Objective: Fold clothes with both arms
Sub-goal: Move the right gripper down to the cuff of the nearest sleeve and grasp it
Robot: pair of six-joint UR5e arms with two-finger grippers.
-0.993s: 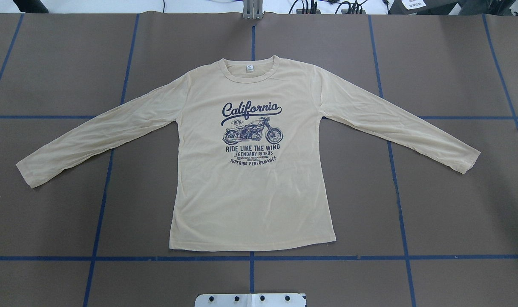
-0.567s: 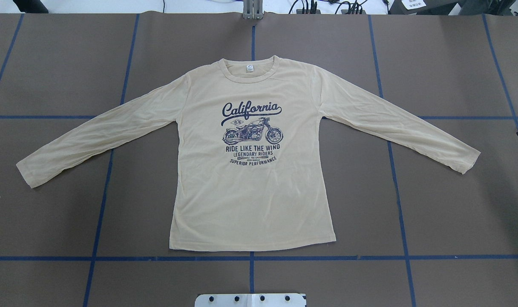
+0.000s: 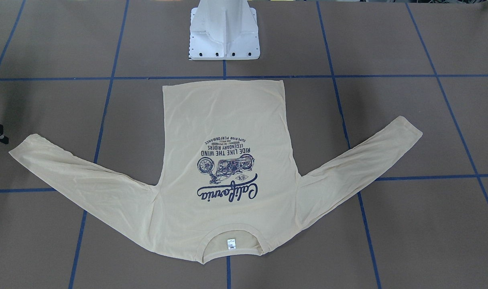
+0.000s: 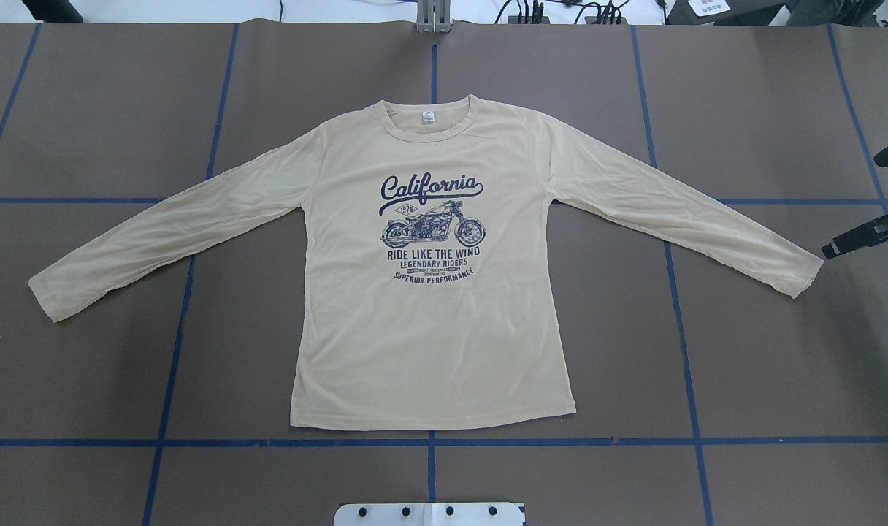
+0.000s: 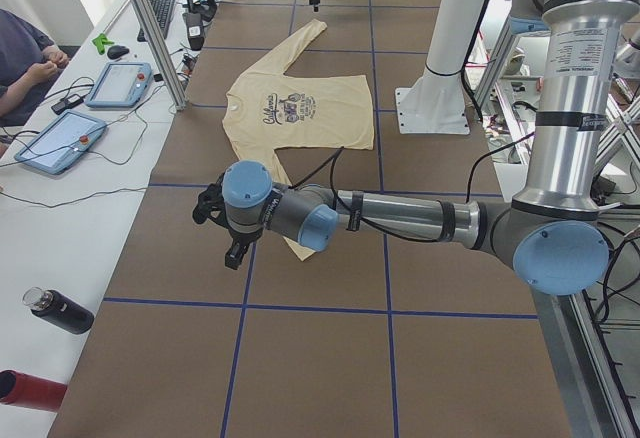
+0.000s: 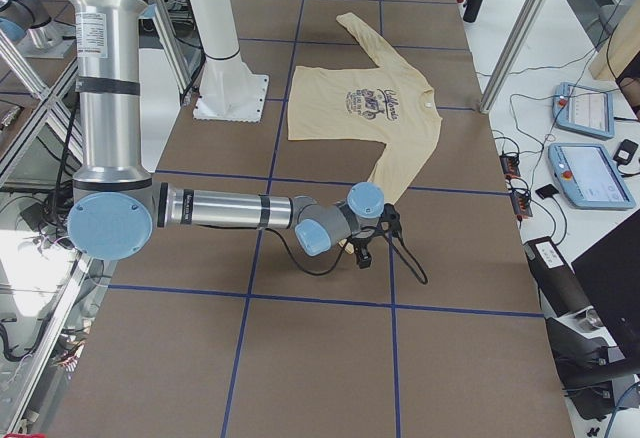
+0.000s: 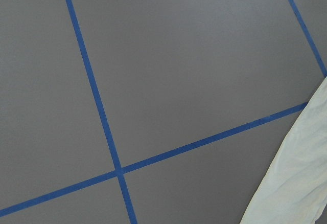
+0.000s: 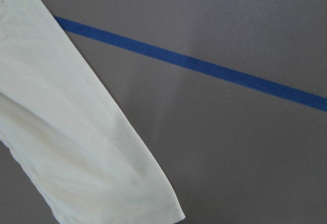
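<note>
OK, shirt [image 4: 429,314] lies flat, print up, centred on the table [image 4: 765,380], hem toward the white pedestal [image 3: 224,36], collar away, sleeves spread to both sides. We see the right gripper [image 6: 368,243] just off the right-side cuff [image 4: 802,277] and the left gripper [image 5: 236,248] raised well above the table, apparently clear of the cloth. Both claws are spread open, though right one is clipped at the overhead's edge, left shows only side-on.

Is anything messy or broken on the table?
Nothing looks wrong. The shirt lies flat on the table with its print facing up and both sleeves spread out. It has only soft wrinkles.
</note>
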